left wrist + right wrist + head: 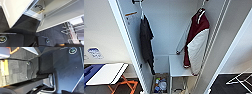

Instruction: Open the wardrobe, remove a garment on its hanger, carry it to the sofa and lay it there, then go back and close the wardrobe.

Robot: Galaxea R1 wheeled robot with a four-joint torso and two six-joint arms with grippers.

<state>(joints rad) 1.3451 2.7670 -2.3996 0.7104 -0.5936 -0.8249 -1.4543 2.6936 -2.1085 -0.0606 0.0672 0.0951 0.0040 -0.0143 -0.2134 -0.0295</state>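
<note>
The wardrobe (pixel 166 30) stands in front of me in the head view with both white doors swung wide. The garment (pixel 197 45), a maroon jacket with white sleeves, hangs at the right side inside it. The hanger (pixel 200 13) shows white at the jacket's collar, its hook up at the rail. In the left wrist view the lower edges of the wardrobe doors (pixel 60 17) are seen from low down above dark carpet. A blue shape (pixel 89 71) lies at the lower left edge; I cannot tell whether it is the sofa.
A dark shirt (pixel 146 42) hangs at the wardrobe's left. Below are a white shelf (pixel 177 66) and a box of small items (pixel 160 85). A white folding table with orange legs (pixel 107 73) stands left; a white wire rack (pixel 239 80) stands right.
</note>
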